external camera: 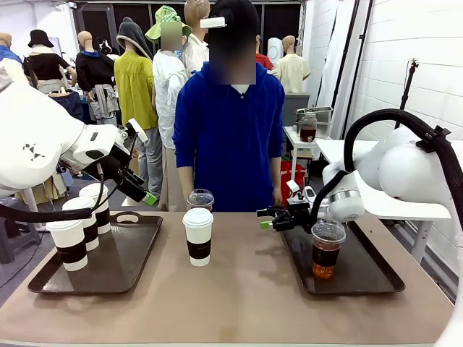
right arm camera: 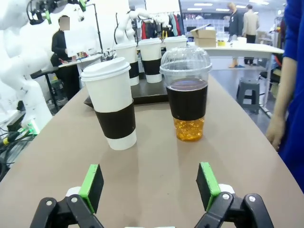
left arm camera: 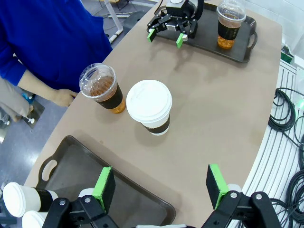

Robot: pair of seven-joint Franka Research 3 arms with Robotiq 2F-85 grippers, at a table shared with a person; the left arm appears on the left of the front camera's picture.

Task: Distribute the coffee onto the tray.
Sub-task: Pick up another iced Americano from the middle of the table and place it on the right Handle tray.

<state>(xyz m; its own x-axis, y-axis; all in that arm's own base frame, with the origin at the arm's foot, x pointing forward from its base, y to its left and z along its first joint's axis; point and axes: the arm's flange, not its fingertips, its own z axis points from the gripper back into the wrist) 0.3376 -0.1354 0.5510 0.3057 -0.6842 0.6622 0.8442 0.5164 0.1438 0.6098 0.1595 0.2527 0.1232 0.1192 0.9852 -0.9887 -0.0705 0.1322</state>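
Two cups stand on the bare table (external camera: 239,303): the white paper cup (external camera: 197,236) and, just behind it, the clear dome-lidded cup (external camera: 200,200). Both look light, thin and easy to squash, so hold the brown sleeve (external camera: 198,249) softly. The left gripper (left arm camera: 160,187) and right gripper (right arm camera: 149,187) gape wide, holding nothing. The table around the white paper cup is free; the right tray (external camera: 369,267) to its right has a raised rim.

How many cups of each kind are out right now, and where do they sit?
White paper cups: 4, three on the left tray, one on the table.
Clear cups: 2, one on the right tray, one on the table.
Total: 6 cups.
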